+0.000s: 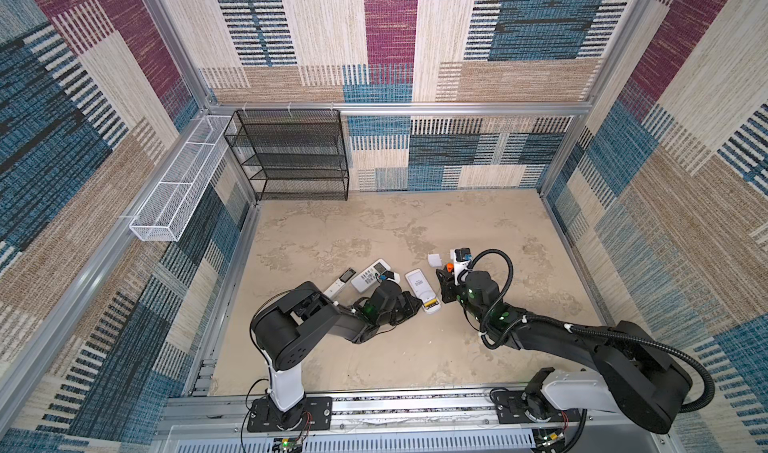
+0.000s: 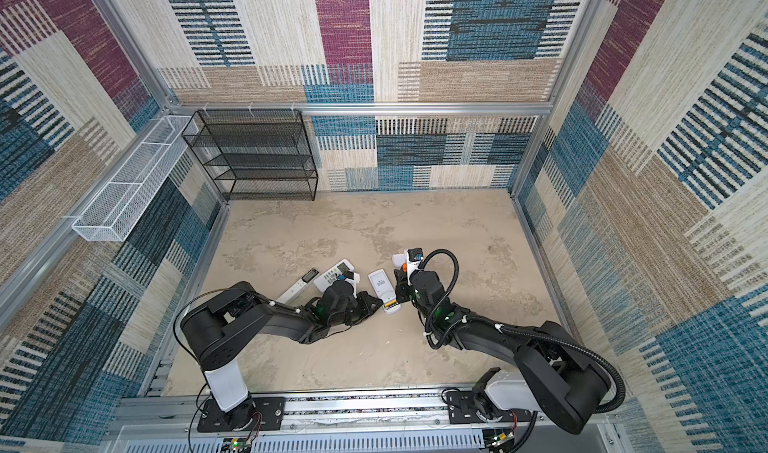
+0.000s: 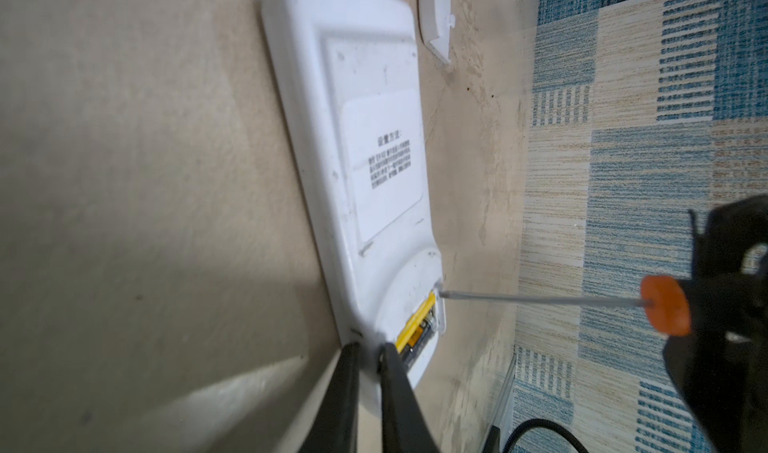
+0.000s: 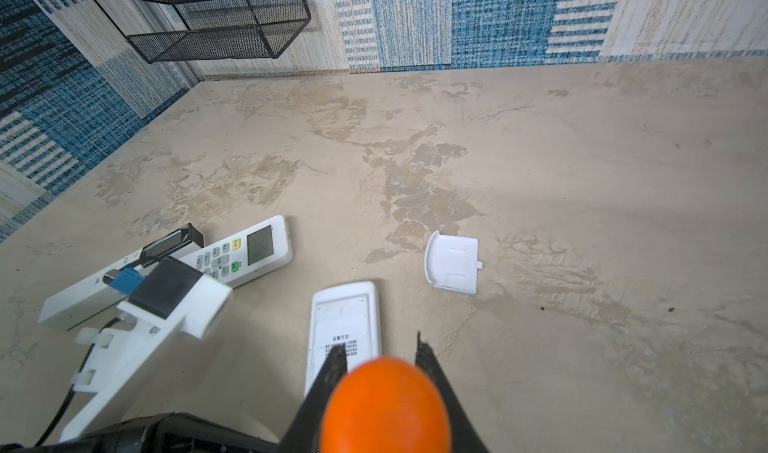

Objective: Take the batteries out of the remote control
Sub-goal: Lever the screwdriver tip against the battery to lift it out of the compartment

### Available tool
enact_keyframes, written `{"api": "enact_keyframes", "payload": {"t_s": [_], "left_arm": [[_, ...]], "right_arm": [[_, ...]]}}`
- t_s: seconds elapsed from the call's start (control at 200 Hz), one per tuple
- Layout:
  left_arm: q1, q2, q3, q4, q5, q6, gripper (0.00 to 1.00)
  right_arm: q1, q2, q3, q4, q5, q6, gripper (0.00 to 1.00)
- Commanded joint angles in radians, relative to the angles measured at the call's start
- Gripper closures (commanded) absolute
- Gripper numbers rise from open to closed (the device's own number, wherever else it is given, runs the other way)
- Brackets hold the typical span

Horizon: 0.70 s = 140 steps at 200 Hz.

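A white remote control (image 1: 420,285) (image 2: 381,285) lies face down, label up, with its battery bay open at the near end. Batteries (image 3: 417,331) sit in that bay, one yellow, one darker; they show as a yellow spot (image 1: 432,304) in a top view. My left gripper (image 3: 368,349) (image 1: 417,305) is shut, with its fingertips against the remote's end beside the bay. My right gripper (image 4: 380,347) (image 1: 444,284) is shut on the orange-handled screwdriver (image 3: 664,305) (image 4: 386,405). The screwdriver's thin shaft (image 3: 540,298) reaches across to the bay's far corner.
The loose white battery cover (image 4: 451,264) (image 1: 433,259) lies beyond the remote. A white buttoned remote (image 1: 370,276) and a slim remote (image 1: 338,285) lie to the left, behind my left wrist. A black mesh shelf (image 1: 291,156) and a white wire basket (image 1: 178,181) stand at the back left.
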Motion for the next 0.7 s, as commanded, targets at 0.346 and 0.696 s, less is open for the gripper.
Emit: {"api": "enact_keyframes", "payload": {"t_s": [0.346, 0.696], "left_arm": [[-0.002, 0.023, 0.006, -0.157, 0.006, -0.008, 0.86], [-0.005, 0.018, 0.006, -0.165, 0.000, -0.007, 0.87]], "right_arm": [[0.008, 0.012, 0.004, -0.005, 0.014, -0.040, 1.00], [0.026, 0.059, 0.005, -0.006, 0.018, -0.059, 1.00]]}}
